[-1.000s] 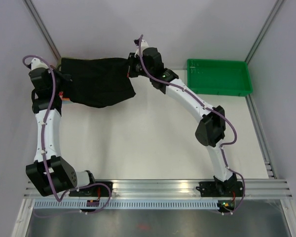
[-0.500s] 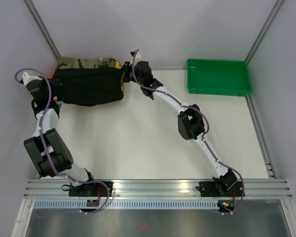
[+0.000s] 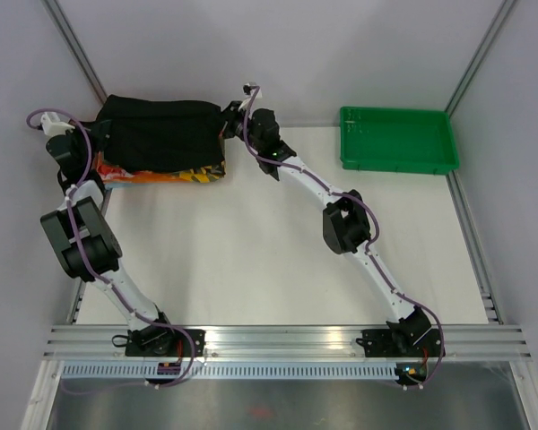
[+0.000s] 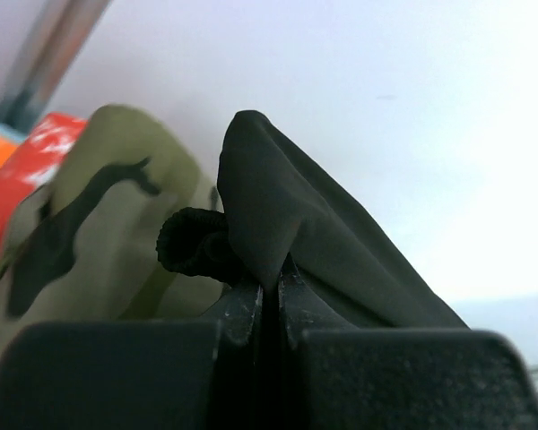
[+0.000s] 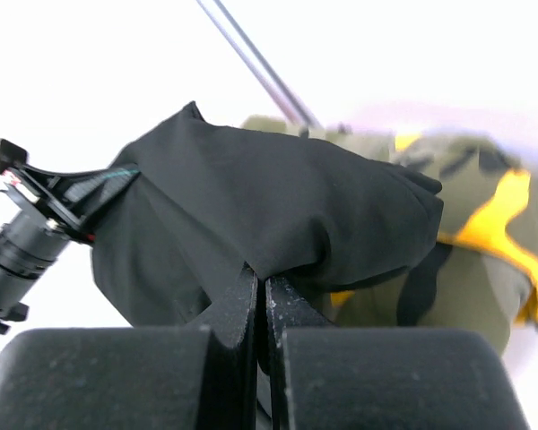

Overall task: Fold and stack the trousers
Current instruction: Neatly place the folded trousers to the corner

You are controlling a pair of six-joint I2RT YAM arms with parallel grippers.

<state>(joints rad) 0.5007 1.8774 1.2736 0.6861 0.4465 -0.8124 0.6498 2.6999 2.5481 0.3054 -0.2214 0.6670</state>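
Observation:
The black trousers (image 3: 161,133), folded into a thick bundle, are held over the camouflage garment (image 3: 166,174) at the table's far left corner. My left gripper (image 3: 97,136) is shut on the bundle's left end; in the left wrist view black cloth (image 4: 287,215) rises from between its closed fingers (image 4: 242,309). My right gripper (image 3: 229,125) is shut on the right end, and in the right wrist view the trousers (image 5: 251,197) drape over its closed jaws (image 5: 264,296). Whether the bundle touches the garment below I cannot tell.
A green tray (image 3: 396,140) stands at the far right. The folded olive, black and orange camouflage garment shows in both wrist views (image 4: 99,206) (image 5: 484,233). Grey walls and a metal frame post (image 3: 76,49) close in the corner behind the stack.
Both arms have carried the black bundle back and to the left, over the camouflage garment. The left arm has stretched far toward the corner. Both grips stayed shut.

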